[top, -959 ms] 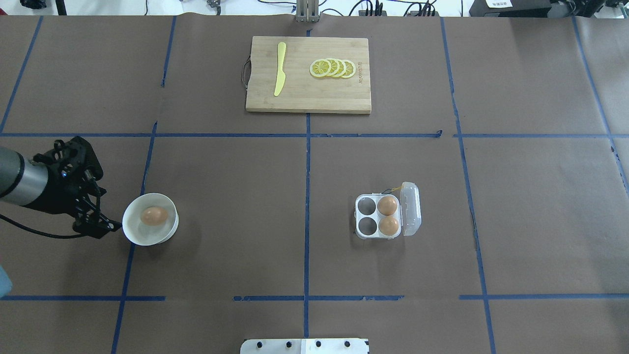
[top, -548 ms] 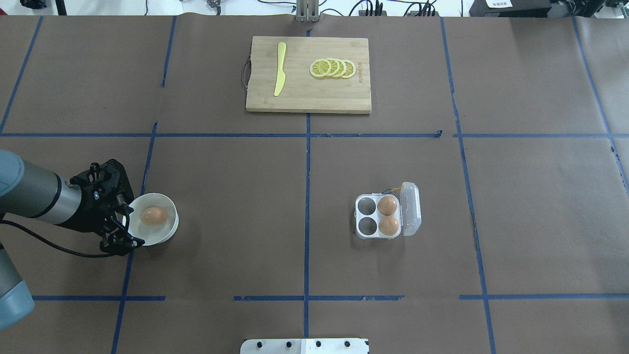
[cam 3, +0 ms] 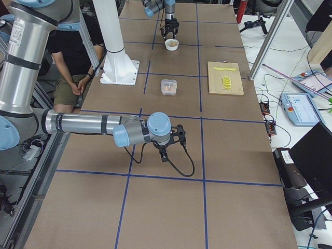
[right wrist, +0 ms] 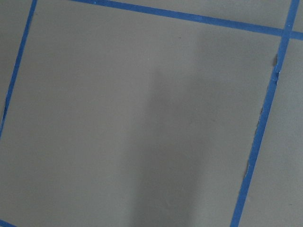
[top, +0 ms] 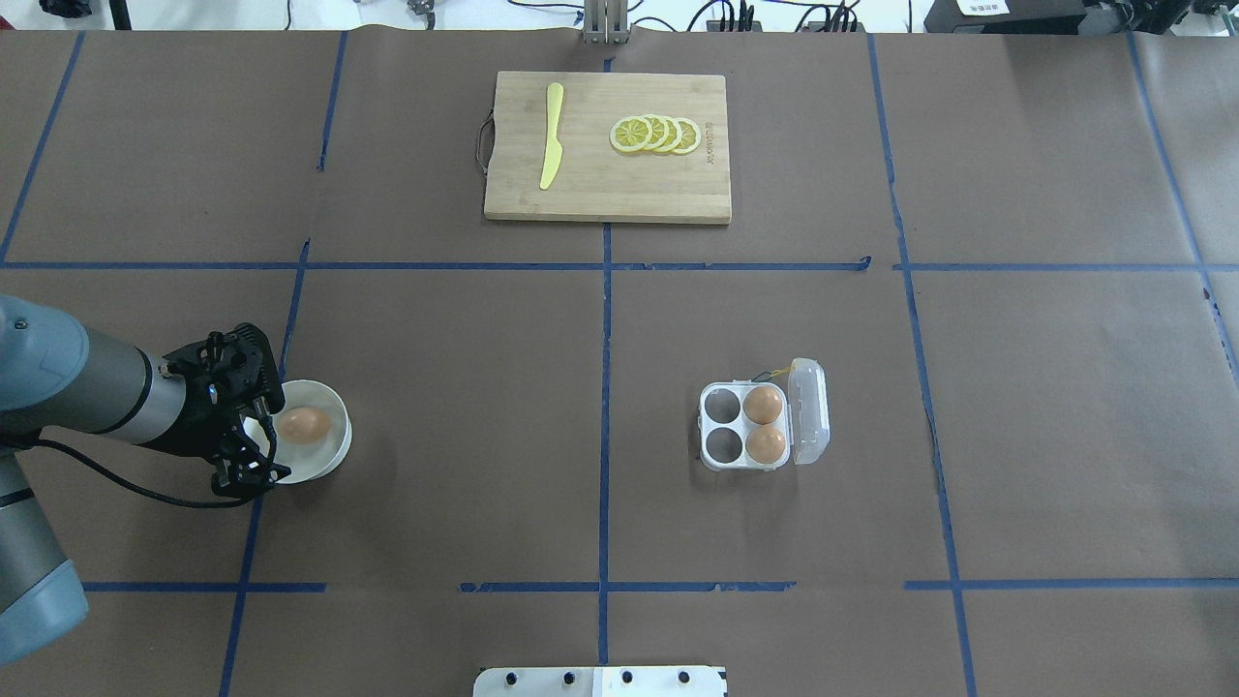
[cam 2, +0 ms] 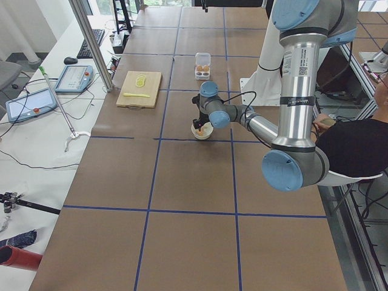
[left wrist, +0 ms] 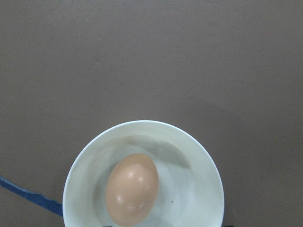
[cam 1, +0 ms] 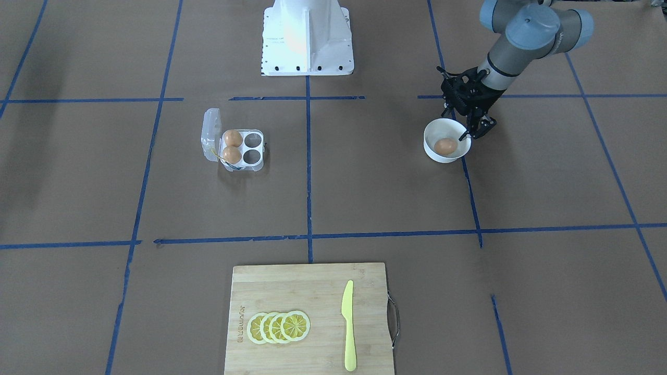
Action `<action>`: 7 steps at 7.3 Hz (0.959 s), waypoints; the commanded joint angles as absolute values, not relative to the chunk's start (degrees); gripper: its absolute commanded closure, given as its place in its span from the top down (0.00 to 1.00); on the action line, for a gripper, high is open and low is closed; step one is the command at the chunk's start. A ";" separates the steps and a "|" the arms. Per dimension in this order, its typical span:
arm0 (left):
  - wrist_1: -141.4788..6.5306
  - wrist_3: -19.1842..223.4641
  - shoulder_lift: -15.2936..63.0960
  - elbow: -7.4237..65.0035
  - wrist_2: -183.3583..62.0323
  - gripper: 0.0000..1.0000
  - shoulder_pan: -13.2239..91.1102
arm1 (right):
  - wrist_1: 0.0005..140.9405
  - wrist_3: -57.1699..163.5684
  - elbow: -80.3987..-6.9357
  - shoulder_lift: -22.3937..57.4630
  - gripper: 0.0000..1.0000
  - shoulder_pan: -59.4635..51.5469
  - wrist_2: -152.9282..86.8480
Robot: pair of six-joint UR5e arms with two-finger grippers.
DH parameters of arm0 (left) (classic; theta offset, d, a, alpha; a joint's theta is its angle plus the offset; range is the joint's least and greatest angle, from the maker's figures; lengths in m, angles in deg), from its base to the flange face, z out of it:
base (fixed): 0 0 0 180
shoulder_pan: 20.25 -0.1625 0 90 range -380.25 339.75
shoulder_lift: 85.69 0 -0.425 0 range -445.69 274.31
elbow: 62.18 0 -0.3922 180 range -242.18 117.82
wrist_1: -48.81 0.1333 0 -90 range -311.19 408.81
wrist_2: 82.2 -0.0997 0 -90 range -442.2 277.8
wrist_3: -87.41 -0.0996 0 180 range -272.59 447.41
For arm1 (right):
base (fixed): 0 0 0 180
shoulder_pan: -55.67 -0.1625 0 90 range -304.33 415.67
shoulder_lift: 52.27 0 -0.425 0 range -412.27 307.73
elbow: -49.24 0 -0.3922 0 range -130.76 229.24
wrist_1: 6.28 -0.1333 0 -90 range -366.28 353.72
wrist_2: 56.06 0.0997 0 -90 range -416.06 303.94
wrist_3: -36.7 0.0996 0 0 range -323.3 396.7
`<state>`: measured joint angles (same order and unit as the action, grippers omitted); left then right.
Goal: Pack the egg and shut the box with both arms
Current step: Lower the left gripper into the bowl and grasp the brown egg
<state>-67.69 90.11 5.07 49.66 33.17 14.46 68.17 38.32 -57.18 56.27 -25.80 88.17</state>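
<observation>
Brown table (top: 484,387): egg (top: 303,425) in white bowl (top: 334,451), just beside left tool (top: 270,448), spread wide, empty.

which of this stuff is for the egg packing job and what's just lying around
For the job: egg in the white bowl, box with two empty cups, left pincer at the bowl.
Lying about: cutting board, yellow knife, lemon slices.
</observation>
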 commanded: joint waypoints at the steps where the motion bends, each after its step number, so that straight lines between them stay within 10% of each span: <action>1: -66.86 89.69 7.02 48.14 32.16 0.78 14.46 | 68.17 38.28 -57.02 56.27 1.00 -25.63 88.17; 7: -66.68 89.69 9.05 45.49 30.83 0.76 14.38 | 68.08 38.28 -56.49 56.18 1.00 -25.36 88.17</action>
